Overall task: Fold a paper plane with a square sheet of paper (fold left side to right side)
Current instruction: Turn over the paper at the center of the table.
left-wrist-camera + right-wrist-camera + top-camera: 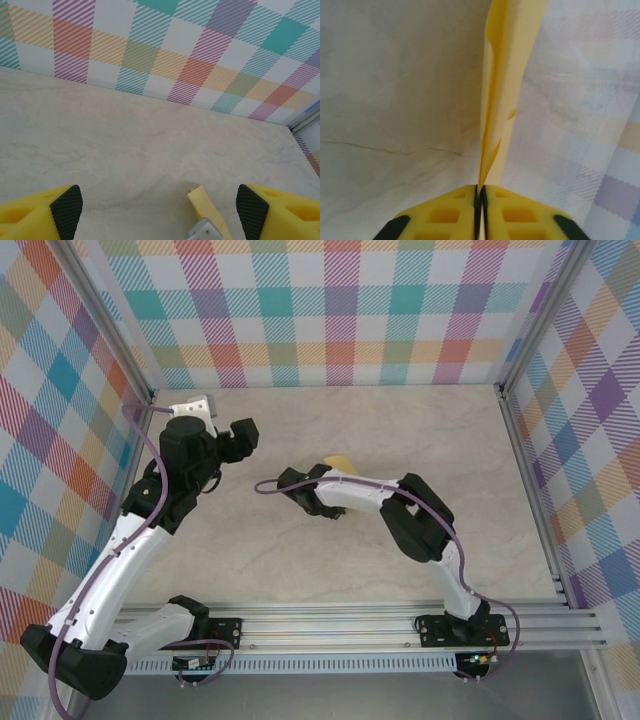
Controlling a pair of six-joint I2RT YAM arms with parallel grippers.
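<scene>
The right pincer (480, 192) is clamped tight on the near end of a narrow, folded strip of thin yellow paper (502, 75). Its yellow foam fingers meet with nothing between them but the paper's own thickness. From this pincer the paper runs straight ahead, its long axis in line with the fingers, and its layers gape a little along the left edge. It seems to be held up off the pale, marble-look table top (395, 100) rather than lying flat, though I cannot tell how high.

The left pincer (159, 212) stands wide open and holds nothing, its black pads (67, 210) facing each other across bare table. In its wrist view the paper's free end sits just ahead and right of centre, nearer the right-hand pad. It slants away toward the checked wall (165, 55).

From overhead, the left pincer is well apart from the paper, which lies off to its right. The right arm is plainly the nearer, since it is the one gripping it.

The paper already looks narrow and dart-like, so I judge the folding to be well along. If the left pincer is to help, it must travel rightward. It should meet the strip across its long axis and close on the flat faces, not the thin edge.
</scene>
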